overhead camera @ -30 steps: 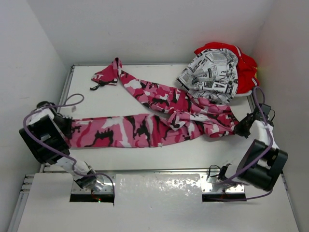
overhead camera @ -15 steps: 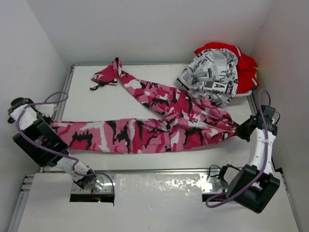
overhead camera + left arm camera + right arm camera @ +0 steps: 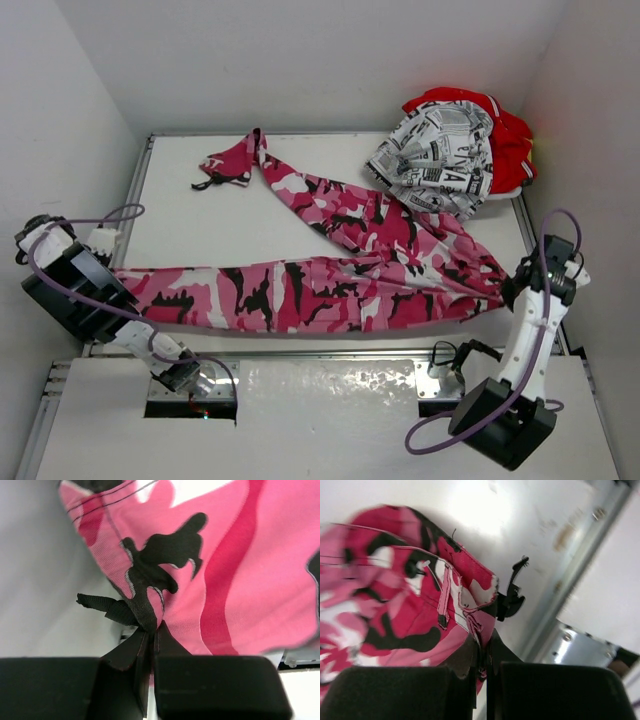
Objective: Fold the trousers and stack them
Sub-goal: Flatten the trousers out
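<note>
Top external: left claw [image 3: 118,272] and right claw [image 3: 507,293] each clamped on long pink-camouflage cloth trousers [image 3: 300,290] along near edge of worktop [image 3: 200,215]; best pull evenly, lay flat.

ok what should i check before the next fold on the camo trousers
1. Cuff end held, left pincer shut on camo trousers: ok.
2. Waistband held, right pincer shut on it: ok.
3. Near leg stretched out between the two pincers: ok.
4. Far leg lying alongside the near leg: not ok, it angles off toward the far left corner.
5. Camo pair apart from newsprint trousers: cannot tell, their edges meet or overlap.
</note>
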Robot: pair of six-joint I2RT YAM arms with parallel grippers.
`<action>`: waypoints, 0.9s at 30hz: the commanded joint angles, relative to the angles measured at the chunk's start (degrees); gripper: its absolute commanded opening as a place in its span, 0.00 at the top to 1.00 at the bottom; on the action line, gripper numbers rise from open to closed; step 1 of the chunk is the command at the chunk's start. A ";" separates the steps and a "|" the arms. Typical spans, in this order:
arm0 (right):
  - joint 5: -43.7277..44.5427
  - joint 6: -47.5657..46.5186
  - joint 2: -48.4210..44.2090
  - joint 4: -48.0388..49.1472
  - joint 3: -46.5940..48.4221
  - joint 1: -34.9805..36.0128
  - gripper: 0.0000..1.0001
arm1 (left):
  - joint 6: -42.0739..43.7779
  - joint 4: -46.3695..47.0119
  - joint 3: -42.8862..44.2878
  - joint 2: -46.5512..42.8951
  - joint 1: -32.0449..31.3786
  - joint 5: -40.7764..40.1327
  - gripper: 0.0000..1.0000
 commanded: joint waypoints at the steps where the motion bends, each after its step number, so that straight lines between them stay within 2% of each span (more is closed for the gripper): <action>1: 7.94 2.05 -2.77 -1.87 -4.02 -0.62 1.00 | 3.11 3.45 -3.98 -2.21 0.37 -1.07 1.00; 2: 8.29 2.05 -2.87 -1.87 -4.38 -0.62 1.00 | 3.02 3.98 -4.60 -2.12 0.45 -1.25 1.00; 5: 9.00 0.04 -2.17 -1.16 -3.16 -0.62 0.59 | 2.23 4.34 -4.35 -0.81 0.37 -0.99 0.74; 6: 9.35 -0.66 -1.64 -1.08 -2.37 -0.62 0.34 | 2.23 3.47 -3.65 -0.28 0.19 -0.55 0.57; 7: 10.31 -1.63 -1.37 -0.47 -0.10 -0.54 0.29 | 2.32 2.94 -1.55 -0.19 0.02 1.28 0.50; 9: 11.54 -4.96 -0.76 0.94 2.72 -0.54 0.24 | 1.45 0.66 1.53 -0.36 -2.08 3.66 0.45; 11: 12.51 -7.77 -0.14 2.17 7.46 -0.54 0.22 | -1.35 -0.67 7.50 -0.98 -5.24 7.87 0.44; 13: 11.56 -9.28 0.99 4.89 11.41 0.07 0.22 | -4.78 -0.68 13.21 -1.42 -13.23 11.03 0.44; 14: 8.42 -10.76 1.44 6.47 12.22 0.43 0.23 | -8.80 0.28 14.71 -1.16 -16.56 11.75 0.44; 15: 6.38 -11.21 2.22 9.35 13.18 1.56 0.24 | -10.84 1.08 17.43 -0.72 -24.17 12.71 0.44; 16: 4.19 -11.56 2.75 11.12 13.19 2.18 0.24 | -12.61 1.95 18.50 -0.02 -28.25 13.07 0.43; 17: -0.36 -11.66 3.37 12.71 13.19 2.88 0.25 | -15.93 5.18 19.12 1.99 -34.99 13.25 0.42; 19: -4.52 -11.74 5.91 17.63 12.41 4.64 0.25 | -21.03 13.25 20.17 6.19 -40.56 12.29 0.40; 21: -7.59 -12.01 8.55 20.00 12.75 6.40 0.24 | -24.12 16.71 23.40 10.42 -45.74 11.76 0.38; 25: -7.87 -14.02 15.66 20.81 14.68 9.30 0.25 | -31.59 20.76 34.13 24.46 -49.64 13.07 0.33; 27: -8.66 -14.81 17.08 21.77 14.60 10.27 0.25 | -33.09 21.56 39.58 28.36 -49.82 12.55 0.24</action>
